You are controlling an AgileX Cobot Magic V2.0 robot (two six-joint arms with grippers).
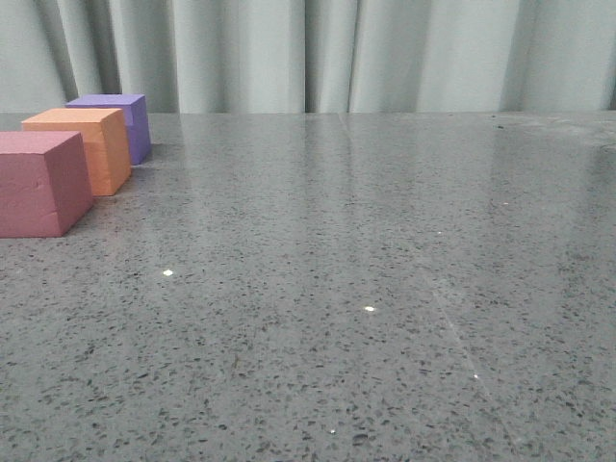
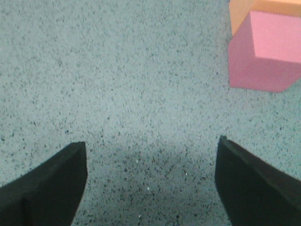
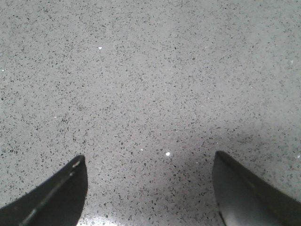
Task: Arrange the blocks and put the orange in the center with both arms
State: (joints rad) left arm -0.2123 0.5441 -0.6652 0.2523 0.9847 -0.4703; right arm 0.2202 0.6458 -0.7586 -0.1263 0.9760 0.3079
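Observation:
Three cubes stand in a row at the far left of the table in the front view: the pink-red block (image 1: 37, 183) nearest, the orange (image 1: 85, 146) in the middle, the purple block (image 1: 123, 123) farthest. The left wrist view shows the pink-red block (image 2: 265, 49) with the orange (image 2: 249, 12) behind it, well ahead of my left gripper (image 2: 151, 162), which is open over bare table. My right gripper (image 3: 149, 174) is open too, with only speckled tabletop between its fingers. Neither gripper appears in the front view.
The grey speckled tabletop (image 1: 366, 289) stretches to the right of the blocks. A pale curtain (image 1: 318, 53) hangs behind the table's far edge.

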